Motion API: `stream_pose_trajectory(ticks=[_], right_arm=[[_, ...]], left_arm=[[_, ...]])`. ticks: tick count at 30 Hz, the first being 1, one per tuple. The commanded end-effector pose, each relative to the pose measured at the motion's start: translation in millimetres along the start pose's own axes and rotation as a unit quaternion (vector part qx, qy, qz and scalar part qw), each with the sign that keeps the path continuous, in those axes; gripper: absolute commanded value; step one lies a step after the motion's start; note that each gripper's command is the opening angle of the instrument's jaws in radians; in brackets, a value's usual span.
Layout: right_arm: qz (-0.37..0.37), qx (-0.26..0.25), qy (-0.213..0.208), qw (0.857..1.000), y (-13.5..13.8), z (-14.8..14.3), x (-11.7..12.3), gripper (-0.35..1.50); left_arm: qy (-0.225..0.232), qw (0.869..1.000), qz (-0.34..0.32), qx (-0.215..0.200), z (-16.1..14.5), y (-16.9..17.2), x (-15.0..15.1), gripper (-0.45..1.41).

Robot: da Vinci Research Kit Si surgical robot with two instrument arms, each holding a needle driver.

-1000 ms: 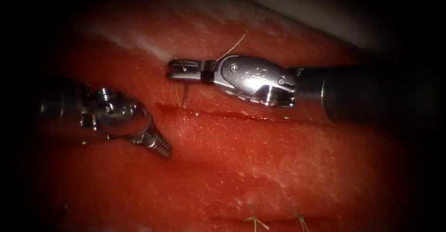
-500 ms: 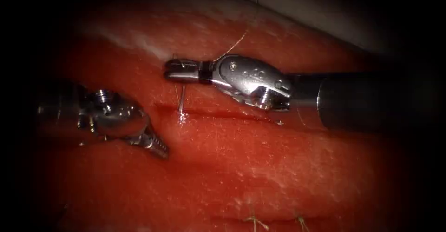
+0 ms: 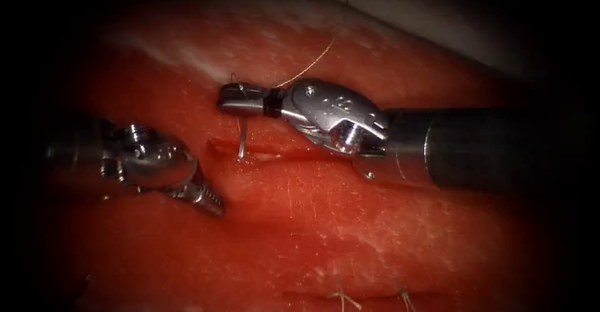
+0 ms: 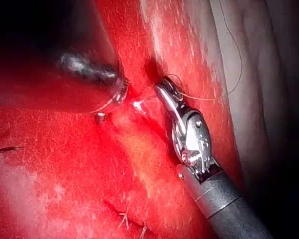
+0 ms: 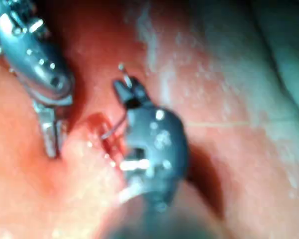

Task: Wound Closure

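Right tool (image 3: 240,98): mine, entering from the right, jaws pressed together on the needle (image 3: 241,140) near its blunt end; the curve hangs toward the cut (image 3: 294,154), point entering the tissue (image 3: 350,224) at the cut's left end. Over the last second the point has come down from just above the lip into it, so I judge the step as driving the needle in.

Left tool (image 3: 209,201): mine, on the near-left side of the cut, jaws closed and holding nothing, tip resting against the tissue.

Thread (image 3: 312,64): trails from the needle's tail toward the far side.

Cut ends of thread (image 3: 342,298): at an earlier stitch, near edge.

Next move calls for rotation along the needle's curve, not a push.
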Motion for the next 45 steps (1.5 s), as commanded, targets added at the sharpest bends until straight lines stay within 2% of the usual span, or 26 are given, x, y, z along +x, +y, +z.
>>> stream_pose_trajectory(ticks=[1, 9, 17, 23, 28, 32, 41, 43, 45], right_arm=[[0.014, 0.001, 0.002, 1.0, 0.2, 0.9, 0.0, -0.35], [0.078, 0.005, 0.003, 0.997, 0.0, 1.0, -0.3, -0.35], [0.098, 0.008, 0.002, 0.995, -0.5, 1.3, -1.1, -0.35], [0.151, 0.01, -0.009, 0.988, -1.4, 1.4, -1.4, -0.35], [0.25, 0.021, -0.014, 0.968, -1.6, 1.5, -2.0, -0.35], [0.347, 0.033, 0.002, 0.937, -1.4, 1.4, -1.9, -0.35], [0.414, 0.07, -0.006, 0.908, -2.9, 1.9, -1.3, -0.35], [0.444, 0.068, -0.002, 0.893, -3.0, 1.8, -1.2, -0.35], [0.489, 0.067, 0.0, 0.87, -3.0, 1.7, -1.2, -0.35]], left_arm=[[0.0, 1.0, 0.0, 0.0, 1.0, -0.2, 0.0, 0.06], [0.0, 1.0, 0.0, 0.001, 1.2, -0.2, -0.1, 0.06], [0.0, 1.0, 0.0, 0.0, 1.0, -0.2, -0.1, 0.06], [-0.002, 1.0, 0.001, 0.0, 1.0, -0.2, -0.1, 0.06], [-0.002, 1.0, -0.002, 0.0, 1.0, -0.2, -0.1, 0.06], [-0.002, 1.0, -0.002, 0.0, 0.9, -0.2, -0.2, 0.06], [-0.002, 1.0, -0.002, 0.0, 0.9, -0.2, -0.2, 0.06], [-0.002, 1.0, -0.002, 0.0, 0.9, -0.2, -0.3, 0.06], [-0.002, 1.0, -0.002, 0.0, 0.9, -0.2, -0.3, 0.06]])
